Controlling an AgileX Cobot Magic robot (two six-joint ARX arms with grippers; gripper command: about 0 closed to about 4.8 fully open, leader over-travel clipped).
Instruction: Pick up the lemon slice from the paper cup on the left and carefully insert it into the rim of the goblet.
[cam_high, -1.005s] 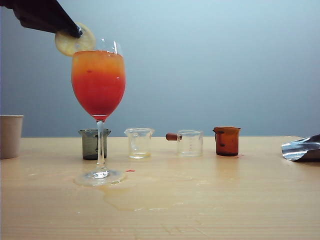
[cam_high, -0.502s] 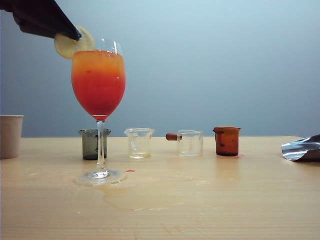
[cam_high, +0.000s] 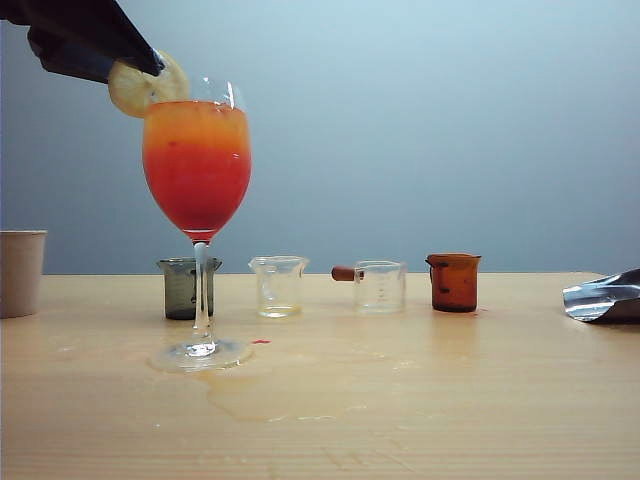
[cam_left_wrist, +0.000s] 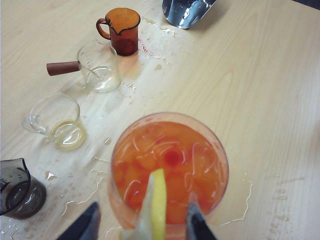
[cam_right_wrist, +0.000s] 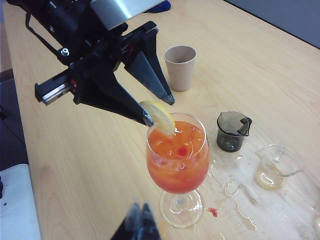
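Up at the top left of the exterior view, the lemon slice (cam_high: 148, 86) sits on the rim of the goblet (cam_high: 197, 160), standing on edge with its lower part at the glass lip. The left gripper (cam_left_wrist: 141, 225) hangs over it with its fingers (cam_left_wrist: 195, 223) spread to either side of the slice; in the right wrist view one dark fingertip lies close against the slice and the other stands clear of it, and whether the near one touches cannot be told. The goblet holds a drink that is red low down and orange toward the top, with ice showing in the left wrist view. Its foot stands in a thin wet patch on the table (cam_high: 420, 400).

At the left edge of the exterior view stands the paper cup (cam_high: 21, 272), well apart from the goblet; in the right wrist view its inside looks empty. Behind the stem is a dark grey beaker (cam_high: 183, 288), then to the right a clear beaker (cam_high: 278, 286) with a little yellowish liquid, a clear beaker with a brown handle (cam_high: 378, 286), and an amber beaker (cam_high: 455, 281). A shiny metal scoop (cam_high: 603, 297) lies at the right edge.

The right gripper (cam_right_wrist: 138, 225) shows only as a blurred dark tip at the bottom of its own view, fingers pressed together, near the goblet's foot.
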